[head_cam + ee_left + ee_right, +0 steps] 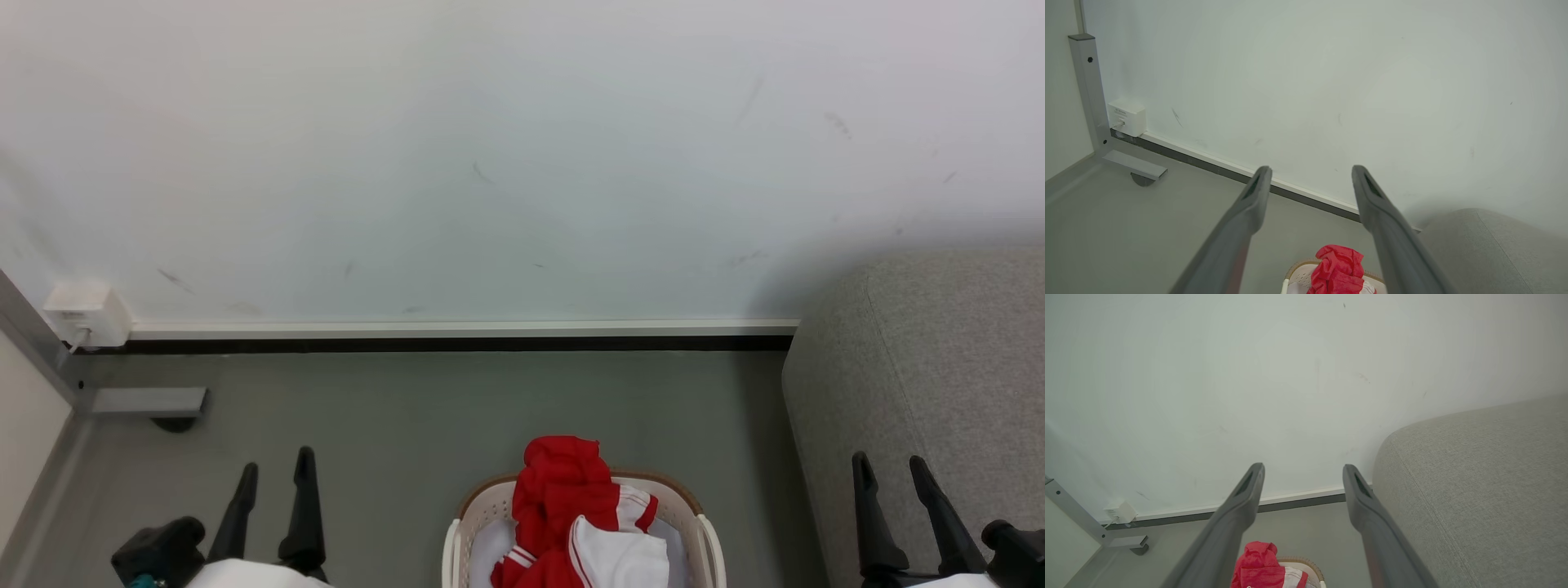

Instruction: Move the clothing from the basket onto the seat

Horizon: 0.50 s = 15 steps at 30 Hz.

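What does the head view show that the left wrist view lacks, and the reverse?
Extra in the head view: the right gripper, open, seen against the sofa. Extra in the left wrist view: the top end of the grey metal post. Shared: the open left gripper, the red clothing heaped in the basket, the sofa, the wall box and the floor.

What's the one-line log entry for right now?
step: no grasp yet | clothes: piled in basket on floor | sofa: right of basket | left claw: open, empty | right claw: open, empty
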Motion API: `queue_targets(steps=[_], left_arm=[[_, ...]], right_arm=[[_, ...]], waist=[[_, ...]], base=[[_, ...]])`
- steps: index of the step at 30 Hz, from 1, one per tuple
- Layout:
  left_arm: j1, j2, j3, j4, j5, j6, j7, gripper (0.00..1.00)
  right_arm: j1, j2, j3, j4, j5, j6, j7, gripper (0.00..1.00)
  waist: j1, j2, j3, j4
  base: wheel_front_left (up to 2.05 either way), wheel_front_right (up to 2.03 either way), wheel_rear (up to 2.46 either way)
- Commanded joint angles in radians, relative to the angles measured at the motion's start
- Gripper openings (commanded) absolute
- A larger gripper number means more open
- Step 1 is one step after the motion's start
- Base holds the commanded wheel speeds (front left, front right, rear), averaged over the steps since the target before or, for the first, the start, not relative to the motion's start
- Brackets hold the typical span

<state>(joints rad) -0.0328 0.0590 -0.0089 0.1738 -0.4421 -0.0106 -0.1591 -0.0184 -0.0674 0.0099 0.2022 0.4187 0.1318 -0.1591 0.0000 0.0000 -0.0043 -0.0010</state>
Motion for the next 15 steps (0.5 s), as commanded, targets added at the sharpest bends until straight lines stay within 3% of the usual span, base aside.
queue_targets(steps=[1,15], left_arm=[[0.005,0.012,-0.003,-0.015,0.040,0.006,-0.012,1.00],[0.019,0.027,-0.021,-0.030,0.178,0.031,-0.043,1.00]], right_arm=[[0.003,-0.009,0.000,-0.002,-0.033,-0.001,-0.012,1.00],[0.015,-0.004,-0.011,0.014,-0.143,-0.001,-0.043,1.00]], waist=[[0.0000,0.0000,0.000,0.000],[0.0000,0.0000,-0.002,-0.006]], base=[[0.00,0.00,0.00],[0.00,0.00,0.00]])
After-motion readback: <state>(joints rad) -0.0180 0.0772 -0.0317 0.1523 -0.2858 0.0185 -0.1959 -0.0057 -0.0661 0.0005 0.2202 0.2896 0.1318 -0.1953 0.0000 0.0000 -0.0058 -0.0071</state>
